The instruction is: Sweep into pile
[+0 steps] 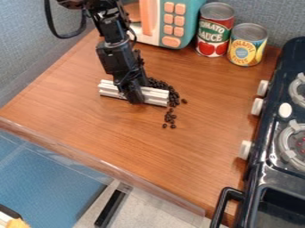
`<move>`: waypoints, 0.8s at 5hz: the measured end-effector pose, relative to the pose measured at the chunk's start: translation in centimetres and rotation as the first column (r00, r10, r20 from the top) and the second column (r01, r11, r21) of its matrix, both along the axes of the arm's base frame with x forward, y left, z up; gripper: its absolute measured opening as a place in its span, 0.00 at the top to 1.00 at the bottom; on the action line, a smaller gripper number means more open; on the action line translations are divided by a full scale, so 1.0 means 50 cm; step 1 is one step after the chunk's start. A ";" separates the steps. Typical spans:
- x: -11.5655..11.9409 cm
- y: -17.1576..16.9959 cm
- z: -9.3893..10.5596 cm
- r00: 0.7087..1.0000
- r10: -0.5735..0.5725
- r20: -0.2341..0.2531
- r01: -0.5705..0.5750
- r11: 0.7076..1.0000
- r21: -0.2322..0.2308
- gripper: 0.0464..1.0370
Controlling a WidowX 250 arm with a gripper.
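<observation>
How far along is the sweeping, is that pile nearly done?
Partly done, it seems. Most of the dark beans already lie clustered behind and around one end of the silver bar. In hand is that bar, held by the gripper down at the counter. Left to gather are a thin trail of strays on the near side and one bean just beside the cluster.

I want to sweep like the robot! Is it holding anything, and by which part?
Yes: the black gripper holds a pale, grooved bar near its middle, with both ends sticking out.
</observation>
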State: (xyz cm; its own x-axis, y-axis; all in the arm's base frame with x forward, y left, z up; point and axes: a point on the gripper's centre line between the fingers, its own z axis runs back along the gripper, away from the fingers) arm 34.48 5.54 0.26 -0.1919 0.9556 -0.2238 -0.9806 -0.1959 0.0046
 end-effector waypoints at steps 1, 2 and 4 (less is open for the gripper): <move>-0.006 -0.001 0.001 1.000 0.008 -0.016 -0.008 1.000 -0.018 0.66; -0.027 -0.003 0.007 0.999 0.004 -0.050 -0.007 0.998 -0.063 0.66; -0.055 0.020 0.052 0.997 0.023 -0.077 -0.036 0.985 -0.170 0.66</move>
State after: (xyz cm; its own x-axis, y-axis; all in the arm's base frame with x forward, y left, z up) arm 31.74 6.53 2.88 -0.2419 0.8980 -0.3674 -0.9700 -0.2148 0.1136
